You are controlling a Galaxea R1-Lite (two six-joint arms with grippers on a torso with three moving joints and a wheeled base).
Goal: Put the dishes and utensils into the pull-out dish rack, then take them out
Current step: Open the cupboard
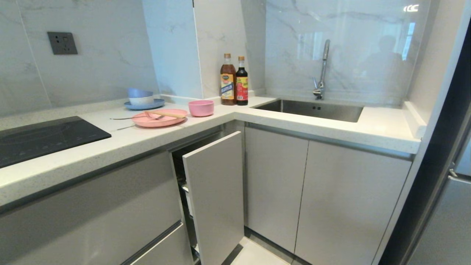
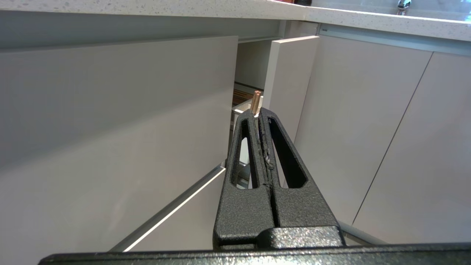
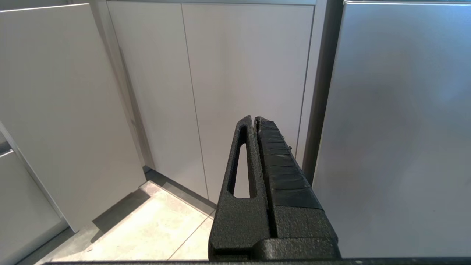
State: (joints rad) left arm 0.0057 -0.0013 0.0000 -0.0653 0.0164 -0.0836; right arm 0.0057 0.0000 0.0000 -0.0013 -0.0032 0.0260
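Here chopsticks [image 2: 256, 101] poke out beyond the left fingers [image 2: 247, 147].

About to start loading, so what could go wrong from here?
The chopsticks and fork lie loose on the pink plate: lifting the plate first could spill them. The pull-out dish rack looks only partly open, leaving a narrow gap. The pink bowl sits close to two bottles.
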